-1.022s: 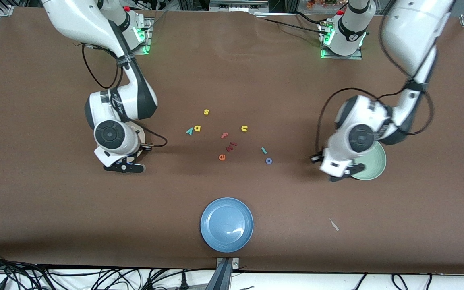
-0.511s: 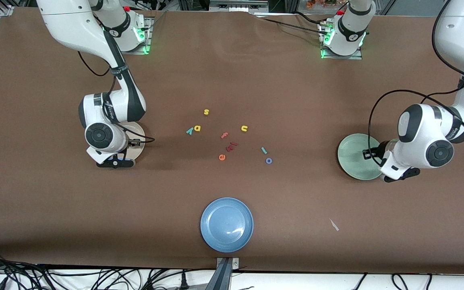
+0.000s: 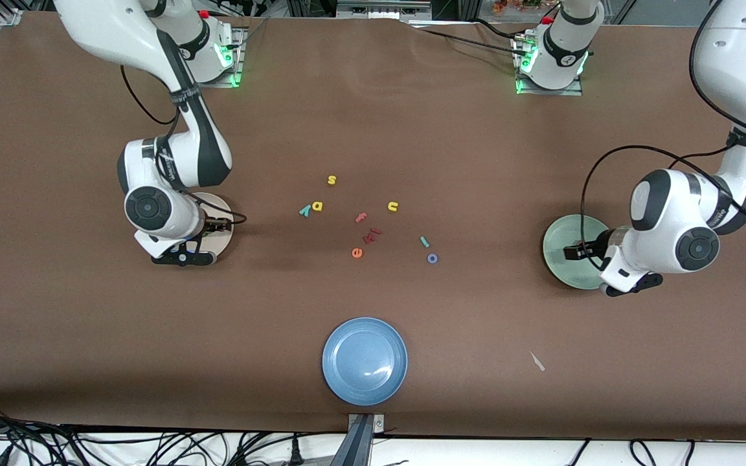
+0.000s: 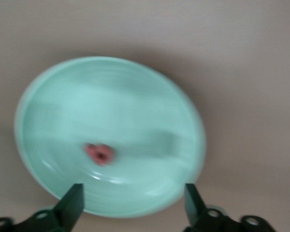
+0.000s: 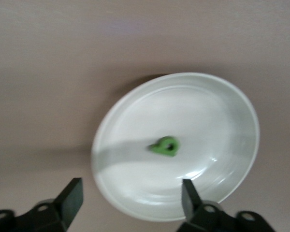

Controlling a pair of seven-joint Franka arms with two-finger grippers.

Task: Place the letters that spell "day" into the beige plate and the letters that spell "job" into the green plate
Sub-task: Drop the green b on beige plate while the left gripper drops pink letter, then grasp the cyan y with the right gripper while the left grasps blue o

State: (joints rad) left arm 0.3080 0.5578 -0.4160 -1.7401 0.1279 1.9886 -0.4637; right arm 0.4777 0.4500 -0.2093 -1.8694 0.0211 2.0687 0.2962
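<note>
Brown counter [image 3: 373,129], current contents.

Round shallow cream-beige plate [image 5: 222,111]: toward the right arm's end of the counter, holding one small green foam letter d [image 5: 164,145] near its middle. Right gripper [image 5: 130,198] hangs over this plate, jaws spread wide and empty.

Round shallow pale mint-green plate [image 4: 111,101]: toward the left arm's end, holding one small pink-red foam letter b [image 4: 99,153]. Left gripper [image 4: 133,205] hangs over its rim, jaws spread wide and empty.

Loose foam letters, mid-counter between the two plates: yellow letter a [image 3: 316,206] touching or just beside teal letter y [image 3: 305,210]; teal stick-like letter j [image 3: 424,241] just beside blue ring letter o [image 3: 432,258], both nearer the green plate's end. Also yellow letter s [image 3: 331,180], yellow letter u [image 3: 392,206], pink letter f [image 3: 361,217], a small red piece [image 3: 372,234], orange letter e [image 3: 357,253].

Round blue plate [image 3: 364,360]: nearest the front camera, well apart from the letters.
</note>
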